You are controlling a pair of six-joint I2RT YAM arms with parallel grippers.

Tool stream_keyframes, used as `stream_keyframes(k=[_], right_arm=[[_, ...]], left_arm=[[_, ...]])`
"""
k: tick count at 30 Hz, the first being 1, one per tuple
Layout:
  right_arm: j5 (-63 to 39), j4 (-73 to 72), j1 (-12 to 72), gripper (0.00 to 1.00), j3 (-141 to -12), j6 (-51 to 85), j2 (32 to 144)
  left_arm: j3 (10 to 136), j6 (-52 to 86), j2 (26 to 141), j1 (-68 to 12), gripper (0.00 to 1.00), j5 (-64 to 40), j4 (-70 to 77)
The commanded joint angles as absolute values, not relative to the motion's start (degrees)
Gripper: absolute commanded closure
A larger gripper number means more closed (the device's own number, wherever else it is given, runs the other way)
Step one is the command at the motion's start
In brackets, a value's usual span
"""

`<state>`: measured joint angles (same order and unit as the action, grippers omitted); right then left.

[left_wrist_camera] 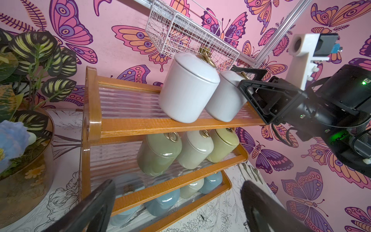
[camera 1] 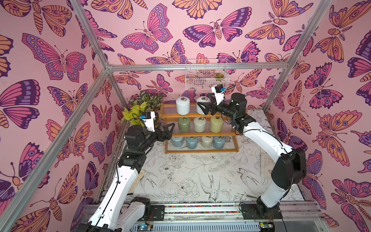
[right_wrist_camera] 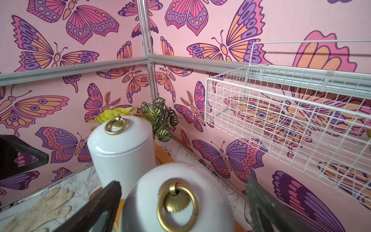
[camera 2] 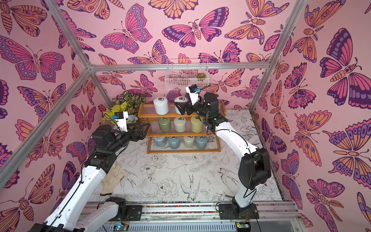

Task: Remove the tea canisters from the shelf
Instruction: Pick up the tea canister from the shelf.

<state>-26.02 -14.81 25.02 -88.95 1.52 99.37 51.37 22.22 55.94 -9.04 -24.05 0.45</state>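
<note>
The shelf [camera 1: 200,116] is a three-tier orange wooden rack at the back of the table. Two white tea canisters [camera 1: 182,105] [left_wrist_camera: 224,100] stand on its top tier. A sage green [camera 1: 183,124], a cream and a pale yellow one fill the middle tier. Several blue-grey and cream ones [camera 1: 192,142] line the bottom tier. My right gripper [camera 1: 201,109] [right_wrist_camera: 180,211] is open, its fingers either side of the right-hand white canister [right_wrist_camera: 176,200]. My left gripper [camera 1: 169,130] [left_wrist_camera: 178,209] hangs open and empty off the shelf's left end, roughly level with the top tier.
A white wire basket [camera 1: 206,76] holding a small succulent hangs on the back wall just above my right wrist. A glass vase of flowers and leaves [camera 1: 140,112] stands left of the shelf, behind my left gripper. A worn glove [camera 2: 112,180] lies front left.
</note>
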Motion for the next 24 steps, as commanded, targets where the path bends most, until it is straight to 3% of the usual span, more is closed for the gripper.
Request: stream_keyframes(k=[1, 12, 24], right_arm=[[-27.82, -13.04, 25.40, 0.01, -91.67, 0.97, 101.24], [-26.89, -14.22, 25.47, 0.03, -92.56, 2.18, 103.90], [-26.03, -17.22, 25.49, 0.38, -91.18, 2.28, 104.03]], left_arm=[[50.23, 22.85, 55.90, -9.31, 0.00, -23.76, 2.29], [50.10, 22.41, 56.45, -9.29, 0.00, -23.74, 2.37], [49.92, 21.93, 56.69, -9.32, 0.00, -22.29, 2.29]])
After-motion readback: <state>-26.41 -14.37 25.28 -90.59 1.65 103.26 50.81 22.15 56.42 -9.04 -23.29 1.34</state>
